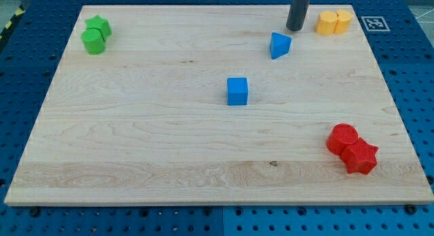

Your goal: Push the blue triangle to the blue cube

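Near the bottom-right corner of the surface sit a red cylinder and red star, touching. At the middle stands the blue cube. Beyond it, toward the top edge and right of centre, lies the blue triangle, well apart from the cube. My tip rests just behind the triangle, near the top edge; there are no jaws, only a rod holding nothing. I judge the push is about to begin: it should drive down-left toward the cube. Green blocks occupy the top-left corner, yellow blocks the top-right.
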